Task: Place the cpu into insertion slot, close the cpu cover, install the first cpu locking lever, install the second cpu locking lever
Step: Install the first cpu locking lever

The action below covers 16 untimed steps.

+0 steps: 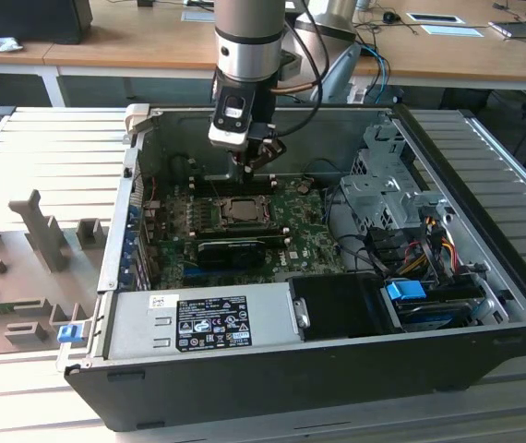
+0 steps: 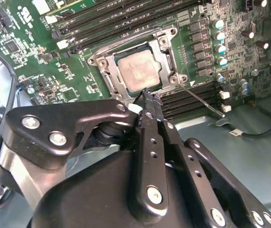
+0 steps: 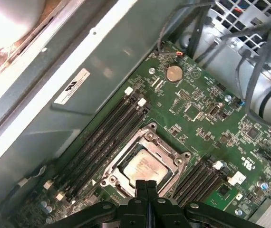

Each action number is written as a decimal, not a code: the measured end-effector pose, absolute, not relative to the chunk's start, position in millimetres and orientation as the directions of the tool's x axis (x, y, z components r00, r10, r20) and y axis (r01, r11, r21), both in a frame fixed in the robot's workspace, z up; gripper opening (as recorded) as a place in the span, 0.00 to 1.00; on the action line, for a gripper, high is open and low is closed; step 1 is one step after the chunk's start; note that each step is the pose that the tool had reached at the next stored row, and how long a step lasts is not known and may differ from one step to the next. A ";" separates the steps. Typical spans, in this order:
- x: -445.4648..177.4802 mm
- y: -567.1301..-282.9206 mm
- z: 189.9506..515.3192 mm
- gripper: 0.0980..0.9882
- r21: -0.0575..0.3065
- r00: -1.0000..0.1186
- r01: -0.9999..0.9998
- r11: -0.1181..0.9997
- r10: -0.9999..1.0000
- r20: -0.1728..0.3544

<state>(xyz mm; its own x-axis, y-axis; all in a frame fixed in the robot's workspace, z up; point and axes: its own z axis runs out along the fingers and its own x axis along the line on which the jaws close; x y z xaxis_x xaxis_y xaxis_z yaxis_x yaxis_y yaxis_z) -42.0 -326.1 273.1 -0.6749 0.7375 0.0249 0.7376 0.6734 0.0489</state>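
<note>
The cpu (image 2: 136, 70) lies flat in the insertion slot (image 2: 108, 76) on the green board, its silver-grey top showing. The cpu cover (image 2: 168, 56), a silvery frame, lies down around it, and the chip shows through its window. A thin metal lever rod (image 2: 205, 100) sticks out from one socket corner over the memory slots. My gripper (image 2: 147, 95) hangs just above the socket's edge, shut, its black fingers pressed together with nothing between them. In the first wrist view the gripper (image 3: 146, 184) stands at the rim of the cpu cover (image 3: 150, 137) beside the cpu (image 3: 142, 166). In the exterior view the gripper (image 1: 249, 168) is over the cpu (image 1: 242, 209).
Black memory slots (image 3: 108, 133) run beside the socket. A long black card (image 1: 231, 247) lies nearer the front. The grey power supply (image 1: 198, 318), drive cage (image 1: 383, 189) and loose cables (image 1: 420, 249) fill the case's front and the exterior view's right. Case walls (image 1: 337, 129) enclose the board.
</note>
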 end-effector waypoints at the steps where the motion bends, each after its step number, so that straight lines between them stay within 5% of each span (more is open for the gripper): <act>1: -42.0 -326.2 273.1 0.01 0.049 -0.686 0.728 0.684 0.727 0.025; 16: -42.0 -326.1 271.9 0.01 0.046 -0.917 0.399 0.916 0.398 0.023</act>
